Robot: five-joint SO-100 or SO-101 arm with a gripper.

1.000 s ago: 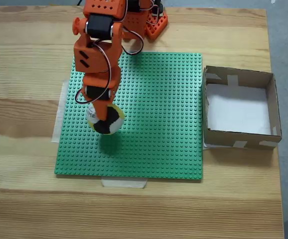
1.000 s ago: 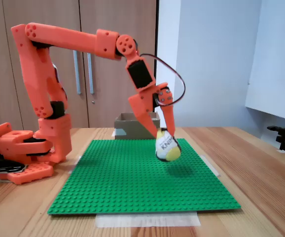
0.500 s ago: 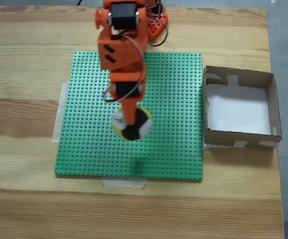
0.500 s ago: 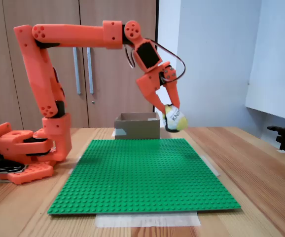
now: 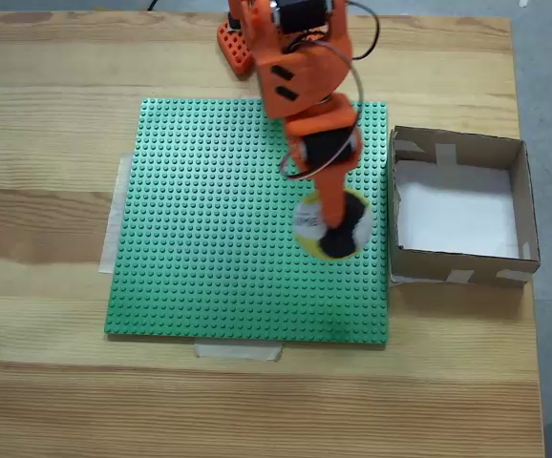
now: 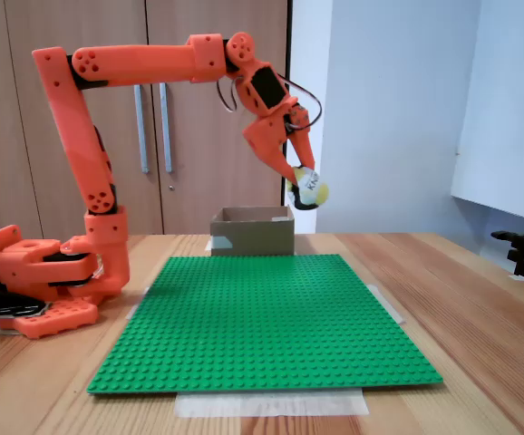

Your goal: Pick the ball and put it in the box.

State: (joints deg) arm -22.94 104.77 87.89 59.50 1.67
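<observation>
Carrying is the step in hand: the gripper (image 6: 304, 192) is clamped on the ball (image 5: 332, 227), held high above the green baseplate (image 5: 228, 229) (near its box-side edge). Beyond stands the box (image 5: 524, 205); next, I judge, swing on over its floor, then part the fingers

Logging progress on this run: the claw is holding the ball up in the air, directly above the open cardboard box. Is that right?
Not quite. The claw does hold the ball in the air, as a fixed view from the side confirms, but a fixed view from above shows the ball over the green studded mat, near its edge beside the box, not above the box.
</observation>
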